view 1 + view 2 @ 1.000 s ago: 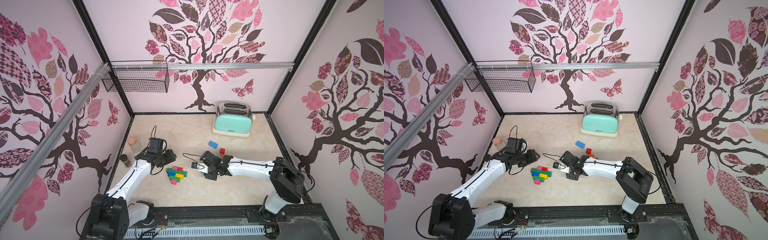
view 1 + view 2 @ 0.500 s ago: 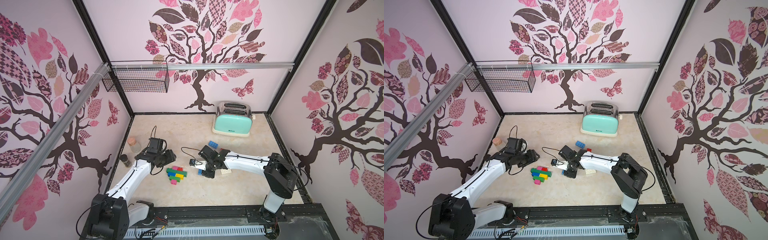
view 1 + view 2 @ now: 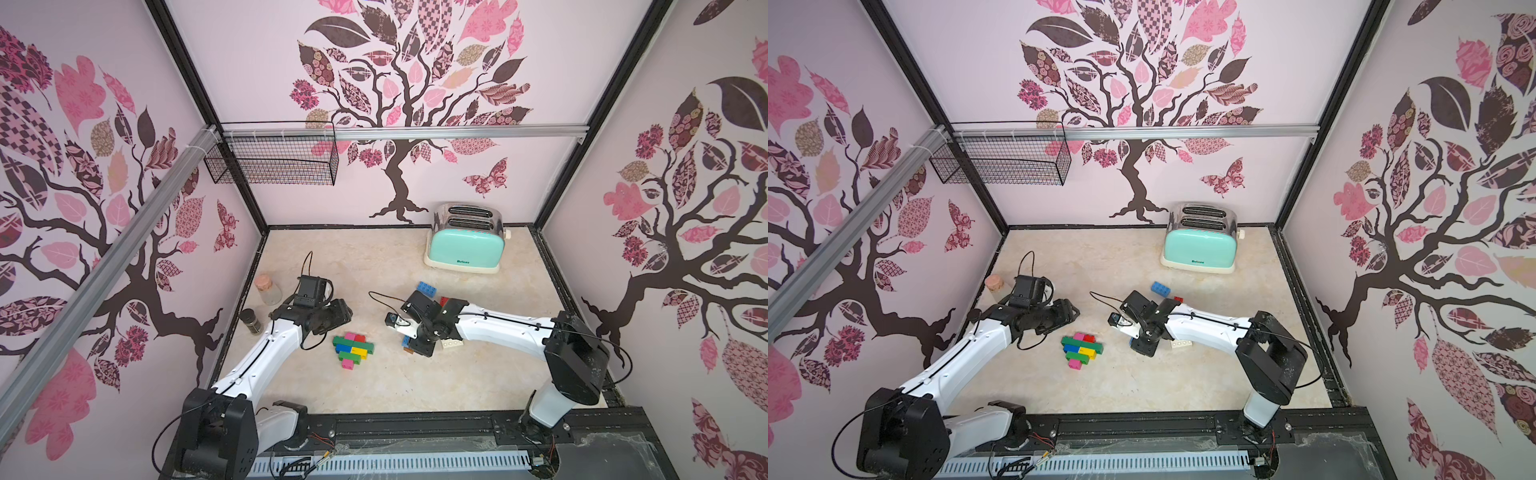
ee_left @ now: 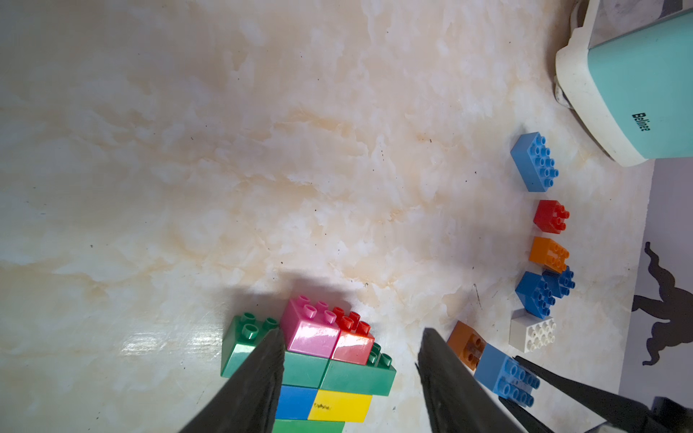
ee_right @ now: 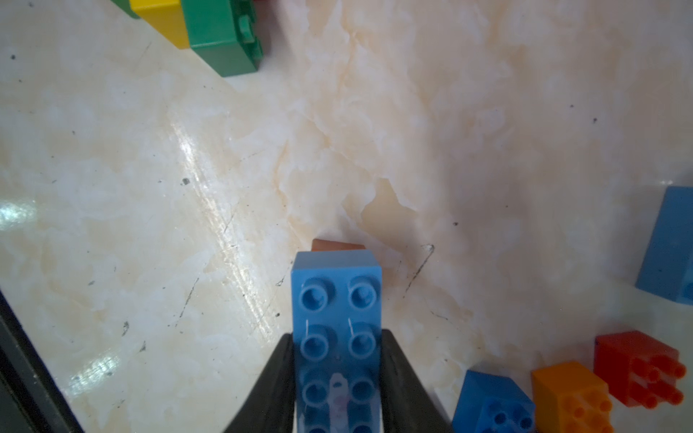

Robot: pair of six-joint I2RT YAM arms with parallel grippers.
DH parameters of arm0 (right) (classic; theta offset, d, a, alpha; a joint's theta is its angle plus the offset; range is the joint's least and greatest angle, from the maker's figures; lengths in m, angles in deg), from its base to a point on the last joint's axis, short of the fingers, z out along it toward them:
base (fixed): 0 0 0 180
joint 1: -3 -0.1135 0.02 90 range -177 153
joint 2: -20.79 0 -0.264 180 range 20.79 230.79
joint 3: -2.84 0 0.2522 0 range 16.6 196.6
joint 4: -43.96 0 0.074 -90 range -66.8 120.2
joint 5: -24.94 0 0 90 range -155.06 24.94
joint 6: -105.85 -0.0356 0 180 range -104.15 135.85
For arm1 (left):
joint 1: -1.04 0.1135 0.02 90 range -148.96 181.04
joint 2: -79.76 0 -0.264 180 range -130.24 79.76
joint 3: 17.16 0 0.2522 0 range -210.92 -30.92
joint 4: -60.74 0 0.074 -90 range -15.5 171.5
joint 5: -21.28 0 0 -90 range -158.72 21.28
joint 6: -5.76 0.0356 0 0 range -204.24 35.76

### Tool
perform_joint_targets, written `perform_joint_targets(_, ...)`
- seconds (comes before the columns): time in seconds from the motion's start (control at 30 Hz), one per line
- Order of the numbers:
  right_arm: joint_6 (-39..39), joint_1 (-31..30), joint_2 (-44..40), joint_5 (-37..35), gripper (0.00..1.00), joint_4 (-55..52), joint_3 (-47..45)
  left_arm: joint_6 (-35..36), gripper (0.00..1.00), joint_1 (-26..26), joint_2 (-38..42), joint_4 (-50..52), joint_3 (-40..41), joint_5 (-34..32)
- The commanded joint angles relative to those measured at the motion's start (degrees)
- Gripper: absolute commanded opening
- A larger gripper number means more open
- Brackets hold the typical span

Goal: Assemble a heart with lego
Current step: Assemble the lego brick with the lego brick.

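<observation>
The part-built lego heart (image 3: 353, 350) (image 3: 1081, 350) of green, blue, yellow, pink and red bricks lies flat on the marble floor. My left gripper (image 4: 352, 333) (image 3: 338, 318) hangs open just behind it, one finger over its green corner and nothing held. My right gripper (image 5: 337, 335) (image 3: 419, 347) is shut on a blue 2x4 brick (image 5: 337, 300) (image 4: 502, 375) to the right of the heart. An orange brick (image 5: 337, 244) (image 4: 467, 346) sits at that brick's far end. The heart's green and yellow edge (image 5: 210, 33) shows in the right wrist view.
Loose bricks lie under and behind the right arm: blue (image 3: 427, 288), red (image 4: 551, 216), orange (image 4: 549, 254), two blue (image 4: 540, 292), white (image 3: 452, 343). A mint toaster (image 3: 465, 245) stands at the back right. Two jars (image 3: 268, 289) (image 3: 250, 321) stand by the left wall.
My right wrist is in much the same place, still holding the blue brick. The left arm has not moved.
</observation>
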Motion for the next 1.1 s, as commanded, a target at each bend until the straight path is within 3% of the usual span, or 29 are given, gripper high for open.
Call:
perform_joint_targets(0.0, -6.32, -0.35, 0.54, -2.49, 0.28, -2.52, 1.9, 0.21, 0.61, 0.31, 1.19, -0.67, 1.17, -0.05)
perform_joint_targets(0.17, -9.87, -0.75, 0.04, -0.72, 0.28, 0.19, -0.2, -0.22, 0.61, 0.4, 1.8, -1.55, 1.98, -0.06)
perform_joint_targets(1.07, -9.8, -0.95, 4.03, -1.2, 0.29, 2.2, -0.99, -0.17, 0.61, 0.42, 1.4, -1.56, 1.59, 0.09)
